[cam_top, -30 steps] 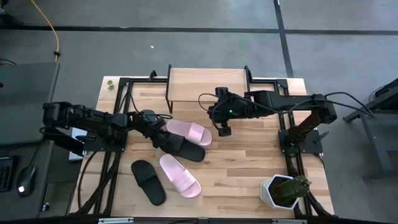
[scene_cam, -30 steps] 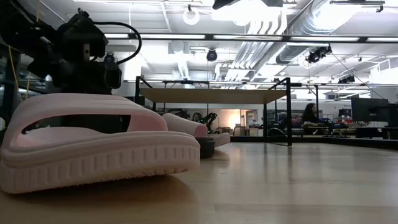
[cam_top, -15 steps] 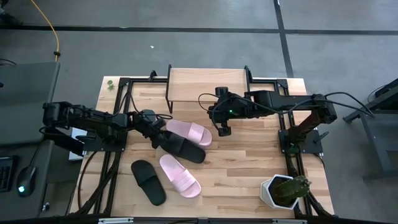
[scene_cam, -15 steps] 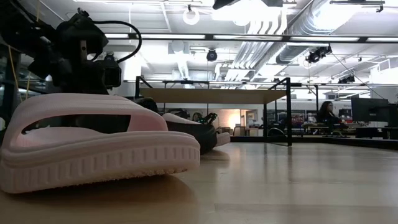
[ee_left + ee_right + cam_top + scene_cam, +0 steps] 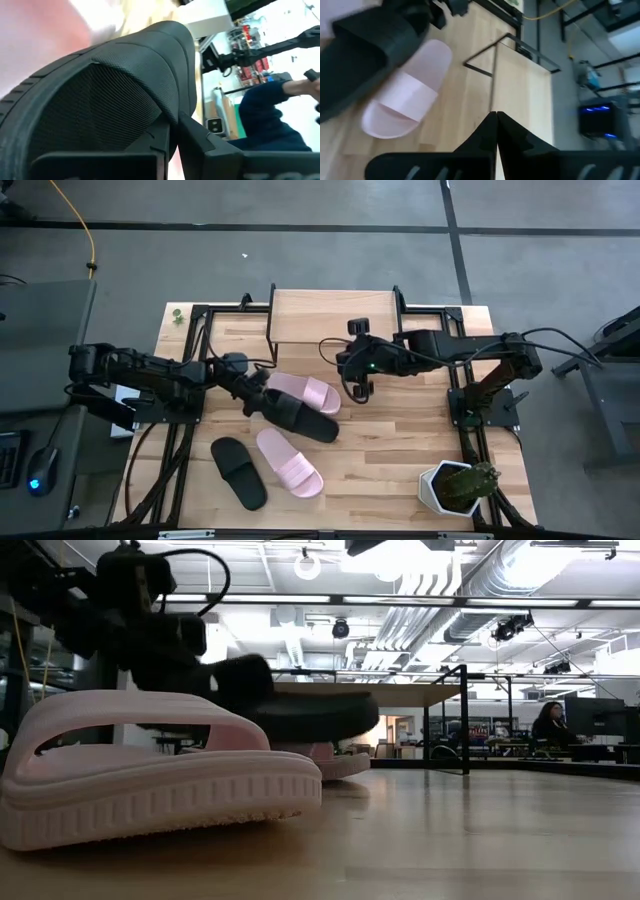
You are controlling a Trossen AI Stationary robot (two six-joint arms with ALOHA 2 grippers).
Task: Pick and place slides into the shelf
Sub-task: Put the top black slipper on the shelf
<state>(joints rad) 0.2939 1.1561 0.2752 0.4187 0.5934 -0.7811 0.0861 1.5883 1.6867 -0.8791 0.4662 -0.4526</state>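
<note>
My left gripper is shut on a black slide, which shows raised in the low view and fills the left wrist view. A pink slide lies sole-down on the table just beyond it. A second black slide and a second pink slide lie flat side by side nearer the front edge. The shelf stands at the table's far edge. My right gripper hangs shut, holding nothing, above the table to the right of the slides. My left gripper pinches the black slide's left end between its two fingers. The fingers come from the table's left, slanting a little downward, along the slide's length. The slide sticks out rightward from the fingers, about level, raised off the table.
A white pot with a green plant stands at the table's front right corner. Black frame bars run along the left and right sides. Bare wood lies between the slides and the pot. A person sits far behind the table.
My left gripper has shut on the black slide's left end and risen, tipping upward. The slide has come up off the table and shifted slightly toward the right. My right gripper has rolled at the wrist while staying in place.
</note>
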